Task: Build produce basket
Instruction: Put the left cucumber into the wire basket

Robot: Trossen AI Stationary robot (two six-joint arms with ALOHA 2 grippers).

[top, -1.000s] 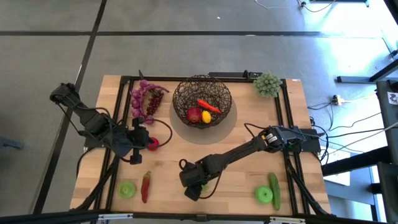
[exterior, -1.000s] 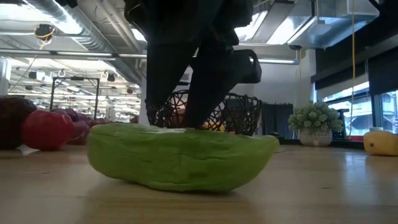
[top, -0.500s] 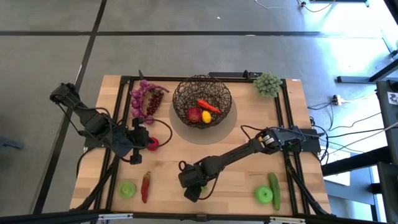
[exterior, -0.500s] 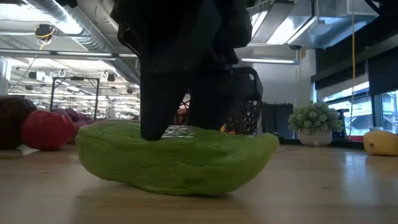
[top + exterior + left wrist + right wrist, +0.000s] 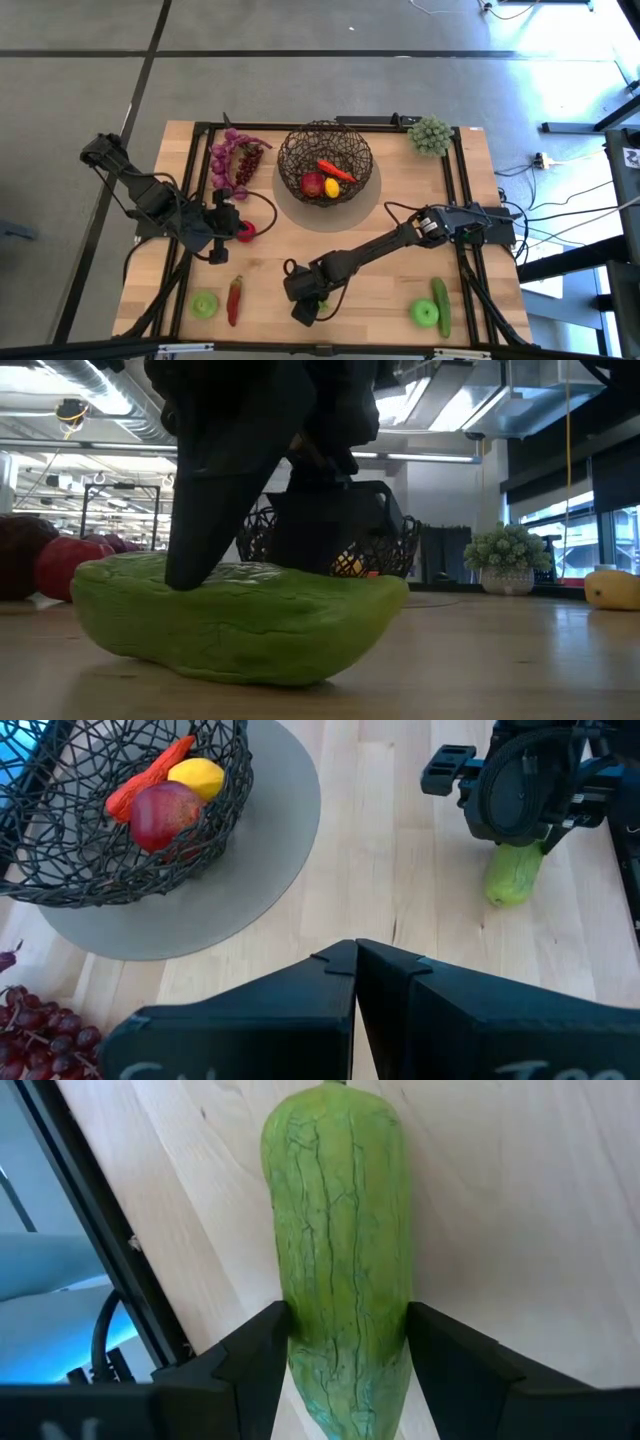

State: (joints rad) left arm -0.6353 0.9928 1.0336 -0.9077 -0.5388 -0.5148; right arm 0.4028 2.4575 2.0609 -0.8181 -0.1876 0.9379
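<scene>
pale wood is what i see across the whole table (image 5: 400, 255), with a black frame round its edges. my right gripper (image 5: 348, 1342) is down near the front edge, its two fingers (image 5: 250, 1355) half open on either side of a green cucumber (image 5: 338, 1240), not yet clamped on it. in the low view the cucumber (image 5: 235, 620) lies on the wood with the dark gripper on top of it.

my left gripper (image 5: 355, 960) waits over the left part of the table, fingers together with nothing between them, beside a red apple (image 5: 245, 231).

the basket (image 5: 325, 160) stands on a grey round mat (image 5: 270, 850) at the back middle. in it i see a red apple (image 5: 160, 815), a yellow lemon (image 5: 197, 777) and an orange carrot (image 5: 150, 775).

purple grapes (image 5: 232, 160) lie left of the basket. a green apple (image 5: 205, 304) and a red chilli (image 5: 234, 298) sit at the front left, another green apple (image 5: 424, 313) and a second cucumber (image 5: 441, 300) at the front right. a pale green bumpy cluster (image 5: 429, 135) sits at the back right corner.

i can read no writing or label anywhere.
</scene>
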